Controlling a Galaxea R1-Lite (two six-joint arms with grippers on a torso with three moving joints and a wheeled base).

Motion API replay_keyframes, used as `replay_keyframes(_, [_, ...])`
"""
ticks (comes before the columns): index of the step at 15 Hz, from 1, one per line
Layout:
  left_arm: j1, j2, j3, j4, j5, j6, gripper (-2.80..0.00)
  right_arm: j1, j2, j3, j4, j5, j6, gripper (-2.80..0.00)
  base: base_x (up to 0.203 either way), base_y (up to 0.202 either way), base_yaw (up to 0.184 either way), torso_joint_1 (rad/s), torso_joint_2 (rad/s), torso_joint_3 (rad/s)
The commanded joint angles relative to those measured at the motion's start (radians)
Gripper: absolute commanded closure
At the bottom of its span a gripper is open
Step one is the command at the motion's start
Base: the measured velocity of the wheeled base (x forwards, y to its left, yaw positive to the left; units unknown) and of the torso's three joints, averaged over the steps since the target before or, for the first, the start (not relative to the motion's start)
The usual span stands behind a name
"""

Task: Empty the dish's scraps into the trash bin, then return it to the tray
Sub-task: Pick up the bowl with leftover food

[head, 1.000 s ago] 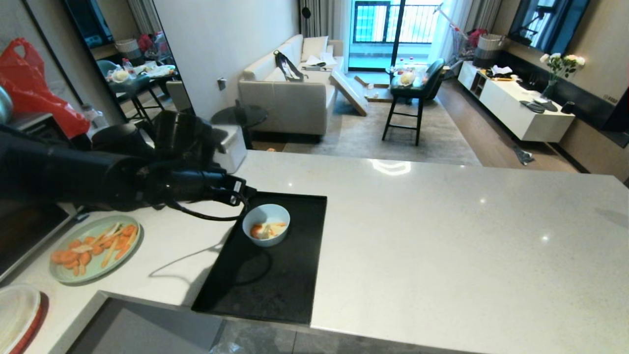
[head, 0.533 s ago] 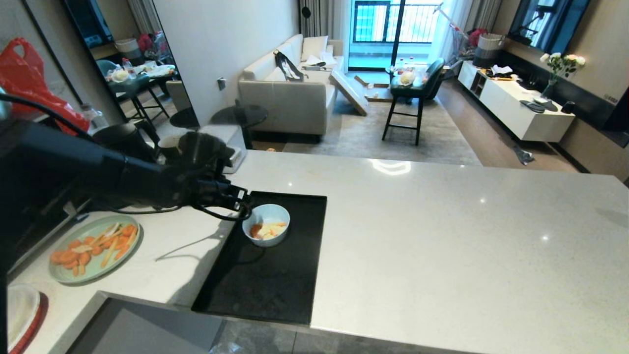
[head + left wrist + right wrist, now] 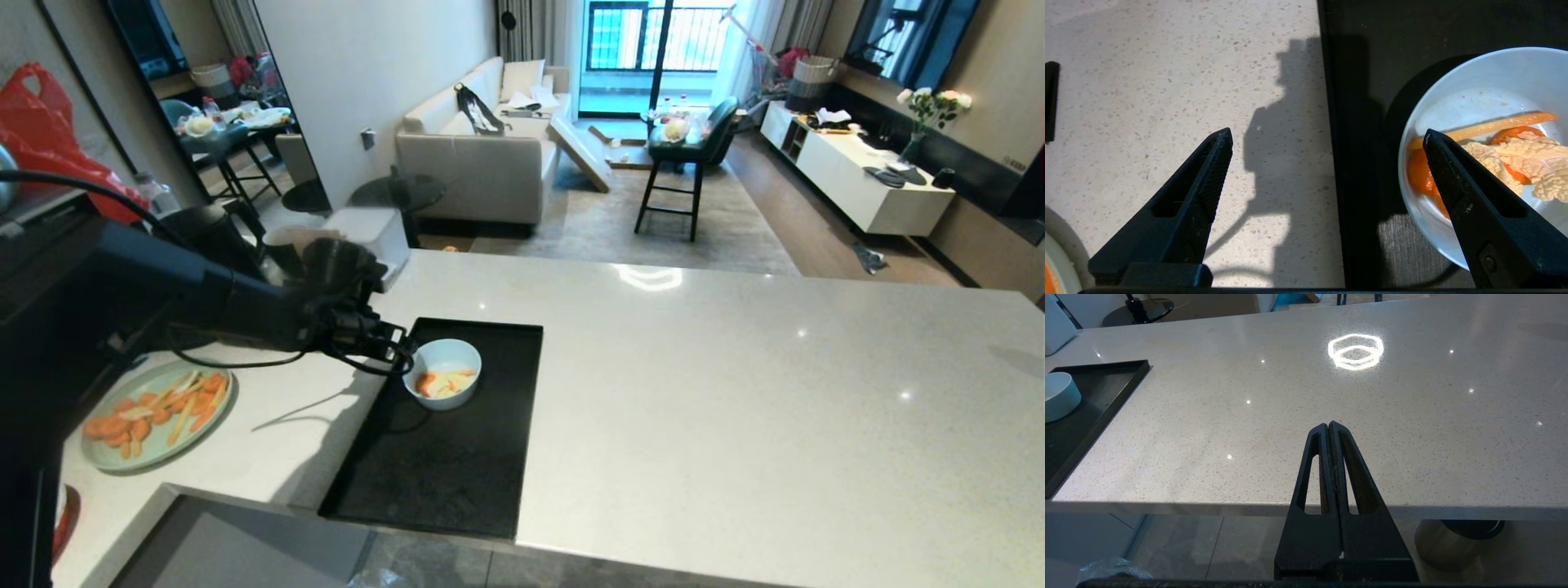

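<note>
The dish point(image 3: 443, 371), a small pale bowl, sits on the far left part of the black tray point(image 3: 457, 457) with orange and pale scraps point(image 3: 441, 382) in it. My left gripper point(image 3: 404, 351) is at the dish's left rim, open wide. In the left wrist view one finger point(image 3: 1457, 183) is over the dish point(image 3: 1474, 90) and its scraps point(image 3: 1519, 163). The other finger is over the counter beside the tray point(image 3: 1363, 122), and nothing is gripped in the left gripper point(image 3: 1326, 134). My right gripper point(image 3: 1328, 424) is shut and empty, parked higher than the counter top. The trash bin is on the floor below the counter.
A green plate point(image 3: 155, 412) of orange sticks lies on the counter left of the tray. A dark kettle point(image 3: 200, 229) stands behind the left arm. The white counter point(image 3: 775, 392) stretches right. Below it are the trash bin point(image 3: 1453, 539) and crinkled clear plastic point(image 3: 1114, 567).
My left arm has come down and forward, bringing the gripper from above the tray's far left corner to the dish's left rim. The dish has not moved.
</note>
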Motion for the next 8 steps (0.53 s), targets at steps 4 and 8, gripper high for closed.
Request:
replay_keyframes(4, [-0.007,0.013,0.002,0.002,0.001,0.001,-2.80,0.000,0.000,0.000,0.000,0.000,0.001,0.00,0.000,0.000,0.000,0.000,0.00,0.000])
replay_keyframes(8, [-0.007,0.042,0.000,0.002,0.001,0.010,-2.80,0.000,0.000,0.000,0.000,0.000,0.001,0.00,0.000,0.000,0.000,0.000,0.00,0.000])
